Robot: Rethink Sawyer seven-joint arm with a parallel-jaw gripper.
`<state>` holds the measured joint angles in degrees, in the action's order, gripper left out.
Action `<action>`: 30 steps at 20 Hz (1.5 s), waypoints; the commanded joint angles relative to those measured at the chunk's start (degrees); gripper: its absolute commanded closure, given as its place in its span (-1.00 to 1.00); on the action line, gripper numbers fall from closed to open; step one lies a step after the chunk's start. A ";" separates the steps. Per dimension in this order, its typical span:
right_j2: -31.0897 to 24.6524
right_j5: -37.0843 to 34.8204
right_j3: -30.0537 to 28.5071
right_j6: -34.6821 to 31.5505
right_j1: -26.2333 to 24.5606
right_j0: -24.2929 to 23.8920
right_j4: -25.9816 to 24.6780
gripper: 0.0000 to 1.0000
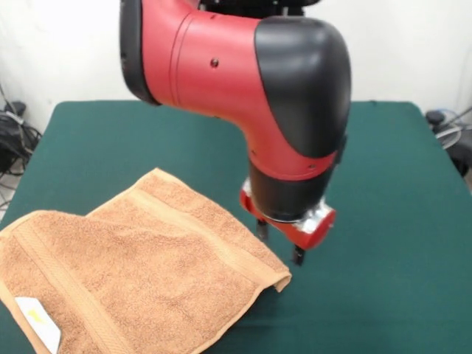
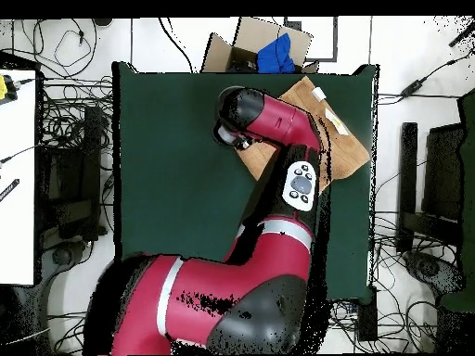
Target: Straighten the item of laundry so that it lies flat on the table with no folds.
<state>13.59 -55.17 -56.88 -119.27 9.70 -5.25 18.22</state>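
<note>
Peach-orange terry towel [image 1: 140, 276] with woven bands and a white tag [image 1: 38, 322] is lying folded over itself at the dark green felt surface's [image 1: 398, 214] near-left corner in the front view, overhanging the near edge. The red-and-black arm's hand [image 1: 279, 241] is hovering just beside its right corner, fingers fully apart, holding nothing. Overhead, the arm is covering part of the towel [image 2: 339, 148]; bare surface [image 2: 176, 167] is stretching wide beside it.

We find no text we can read: the white tag [image 1: 38, 322] on the towel [image 1: 140, 280] carries only a yellow smudge (too blurred for letters or numbers).
</note>
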 commanded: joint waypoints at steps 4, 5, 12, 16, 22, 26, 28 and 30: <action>7.10 -11.92 2.16 -4.83 1.21 0.58 -9.85 -1.00; 7.74 -12.66 1.72 -5.02 2.13 0.75 -10.57 -1.00; 17.25 -11.43 5.13 -27.51 -4.00 7.21 -11.68 -1.00; 19.54 -15.45 12.73 -33.00 -10.13 7.03 -8.76 -1.00; 22.45 -20.05 20.45 -37.81 -16.15 6.97 -7.23 -1.00; 23.54 -23.12 23.14 -39.01 -17.16 7.18 -7.73 -1.00; 23.44 -23.66 23.42 -39.09 -17.16 7.25 -8.20 -1.00; 23.19 -23.67 23.26 -38.33 -16.96 7.17 -8.81 -1.00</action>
<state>36.66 -74.29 -34.65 -143.05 -4.26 1.11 8.83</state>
